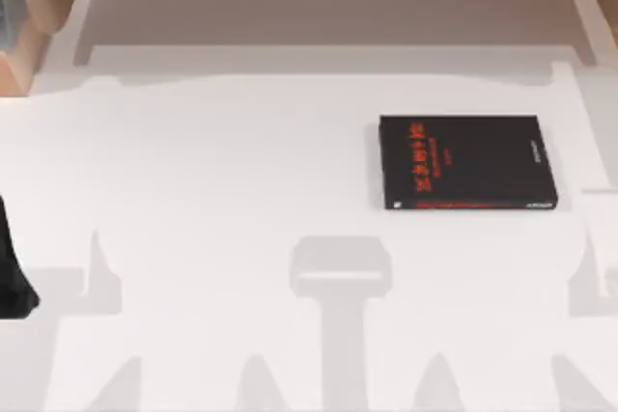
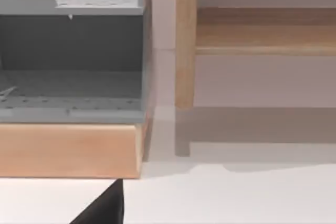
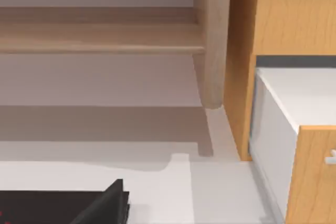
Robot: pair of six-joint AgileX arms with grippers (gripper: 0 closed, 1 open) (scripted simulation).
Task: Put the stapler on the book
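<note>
Black tip of left gripper (image 2: 102,205) pokes in low in its wrist view, can't tell its state; white table (image 2: 236,198) beyond it, then wood-framed grey shelf unit (image 2: 71,77). Right gripper (image 3: 107,205), state can't tell, overlaps edge of black book (image 3: 47,208) only in its wrist view. Top view: left arm (image 1: 12,267) at table's left edge, book (image 1: 466,162) flat on right half, well apart from it.

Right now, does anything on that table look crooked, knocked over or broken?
Nothing stands out. The black book lies flat and square on the white table, right of centre, cover up and undamaged. The left arm sits at the table's left edge.
</note>
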